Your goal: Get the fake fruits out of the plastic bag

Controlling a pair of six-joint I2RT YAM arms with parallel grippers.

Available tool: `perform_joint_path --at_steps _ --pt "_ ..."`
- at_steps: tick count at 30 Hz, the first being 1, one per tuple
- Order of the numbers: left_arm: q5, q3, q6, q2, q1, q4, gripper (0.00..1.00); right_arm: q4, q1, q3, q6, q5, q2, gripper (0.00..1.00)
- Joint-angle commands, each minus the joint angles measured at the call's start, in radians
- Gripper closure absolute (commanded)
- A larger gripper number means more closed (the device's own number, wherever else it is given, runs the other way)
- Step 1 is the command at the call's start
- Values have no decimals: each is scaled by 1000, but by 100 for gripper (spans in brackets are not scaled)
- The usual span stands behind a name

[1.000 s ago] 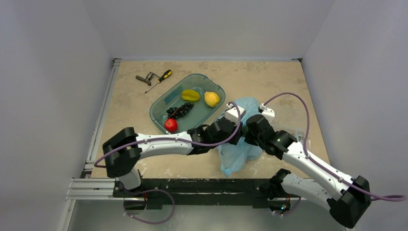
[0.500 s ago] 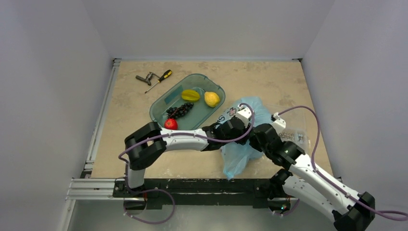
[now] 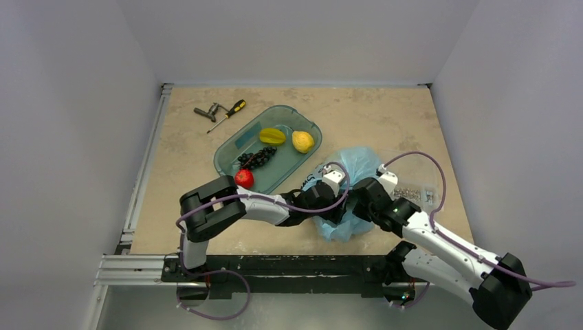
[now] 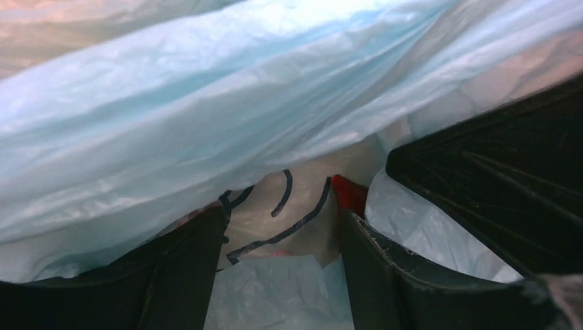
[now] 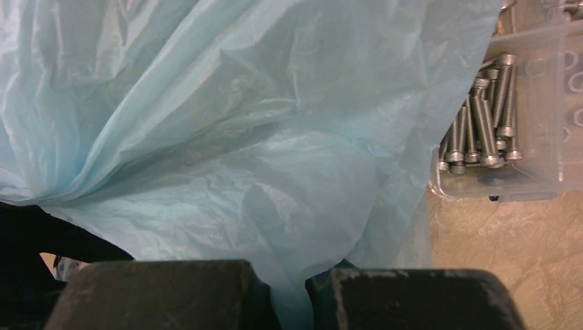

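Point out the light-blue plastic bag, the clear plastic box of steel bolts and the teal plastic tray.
light-blue plastic bag (image 5: 227, 137): right wrist view, crinkled side.
clear plastic box of steel bolts (image 5: 509, 184): right wrist view, front wall.
teal plastic tray (image 3: 287, 159): top view, bare floor.

My left jaws have drawn back toward the counter's (image 3: 192, 158) near edge, the elbow folding tighter, and my right jaws have come back with them. The thin crinkly light-blue plastic bag (image 3: 359, 163) has bunched up shorter, its near tail drawn in.

Pale grey walls (image 3: 295, 41), beige marbled tabletop (image 3: 185, 168)
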State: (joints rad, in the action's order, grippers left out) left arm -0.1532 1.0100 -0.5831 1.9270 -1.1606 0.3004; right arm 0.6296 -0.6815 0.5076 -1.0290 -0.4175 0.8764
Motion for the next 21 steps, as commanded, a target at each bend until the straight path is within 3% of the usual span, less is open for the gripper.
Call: perform_joint_path --at_steps 1,5,8,15,21 --pt "64 -86 -12 -32 2 47 34 -107 -30 -42 52 37 -23 100" --pt "104 -95 -26 -74 29 67 33 -171 -39 -82 47 53 35 100" --pt "147 -82 -37 -112 62 75 32 -195 -71 -88 37 29 75 91" --pt "298 -64 -48 -241 116 84 33 -194 -76 -93 3 21 52 51" --pt "481 -7 -73 -356 121 -51 28 -42 -76 21 73 48 -124 28"
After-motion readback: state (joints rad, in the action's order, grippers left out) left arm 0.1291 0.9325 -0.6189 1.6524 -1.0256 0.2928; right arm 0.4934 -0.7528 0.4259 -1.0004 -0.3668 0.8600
